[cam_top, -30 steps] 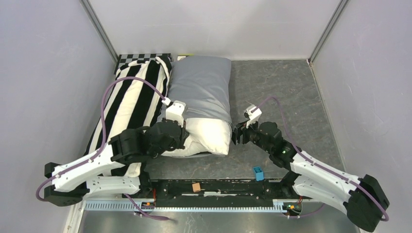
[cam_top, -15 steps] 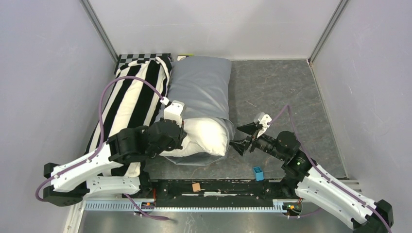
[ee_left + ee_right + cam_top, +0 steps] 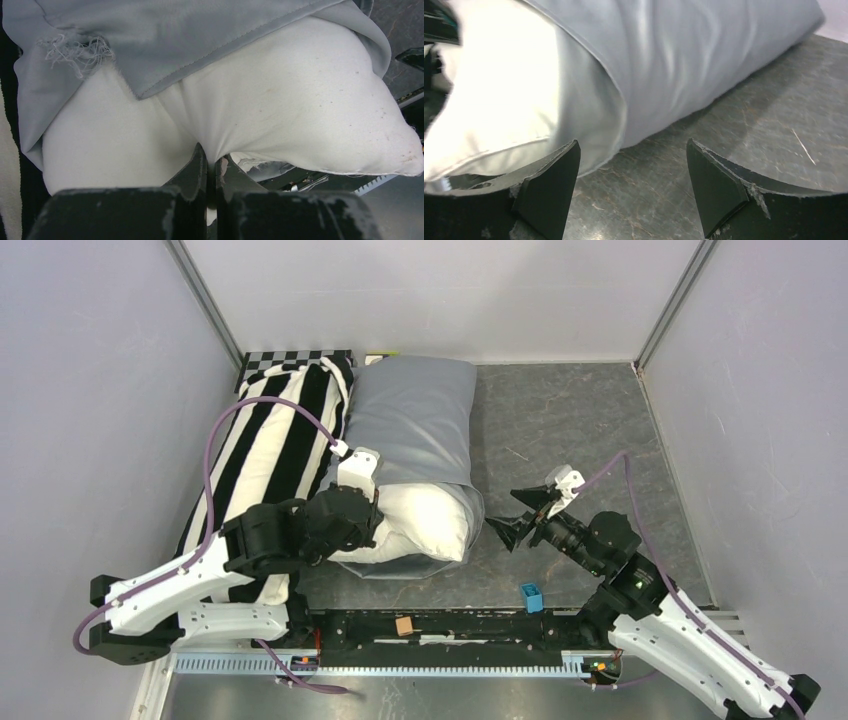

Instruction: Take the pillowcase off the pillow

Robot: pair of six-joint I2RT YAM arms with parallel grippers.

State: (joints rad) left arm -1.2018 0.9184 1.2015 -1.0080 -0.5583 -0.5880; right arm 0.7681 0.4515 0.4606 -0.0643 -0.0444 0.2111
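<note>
R gripper [image 3: 513,515] has backed off rightward from the pillowcase [image 3: 415,420], jaws wide & empty, fabric now just ahead of it, while L gripper [image 3: 210,160] stays pinched on the pillow [image 3: 280,115], so prob. needs a re-grab, since it's mostly still on.

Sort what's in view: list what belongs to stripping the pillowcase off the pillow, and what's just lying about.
Part of the job:
- pillowcase, partly pulled back
- pillow, near end bared
- left gripper, shut on the pillow
- right gripper, open beside the pillowcase's mouth

Just lying about:
- striped pillow
- checkerboard
- blue block
- brown block
</note>
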